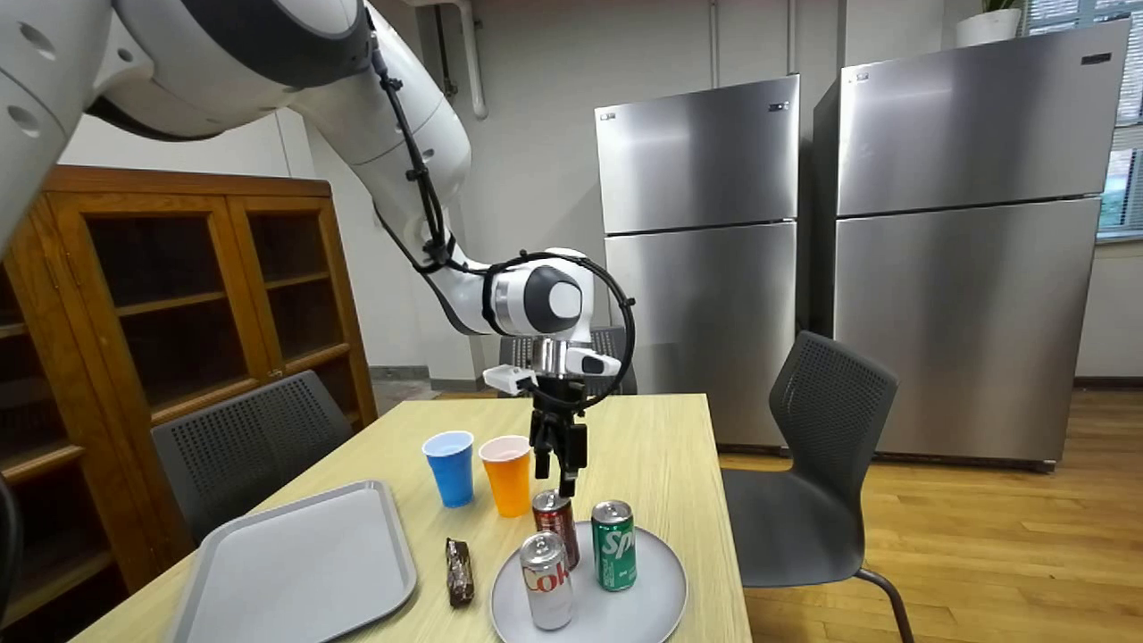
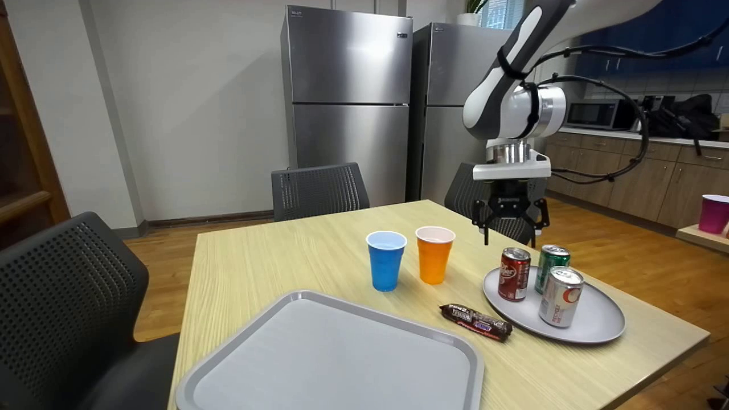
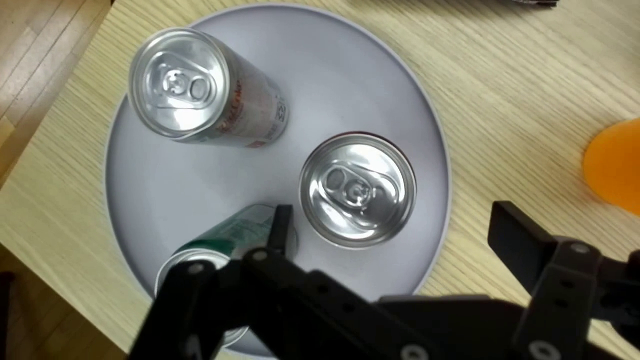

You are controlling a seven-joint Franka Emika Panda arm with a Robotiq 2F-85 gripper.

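My gripper (image 2: 510, 238) is open and empty, pointing down above the table. It also shows in an exterior view (image 1: 555, 478) and in the wrist view (image 3: 392, 215). It is nearest to a dark red Dr Pepper can (image 2: 514, 274), whose silver top (image 3: 357, 190) lies in front of the gap between the fingers in the wrist view. A silver Diet Coke can (image 1: 547, 585) and a green Sprite can (image 1: 614, 549) stand beside it. All stand upright on a round grey plate (image 2: 603, 326). One finger partly hides the Sprite can (image 3: 235, 227) in the wrist view.
An orange cup (image 2: 434, 256) and a blue cup (image 2: 386, 262) stand near the plate. A dark wrapped bar (image 2: 476, 322) lies between the plate and a grey tray (image 2: 336, 353). Chairs (image 1: 813, 482) stand around the wooden table (image 2: 273, 256).
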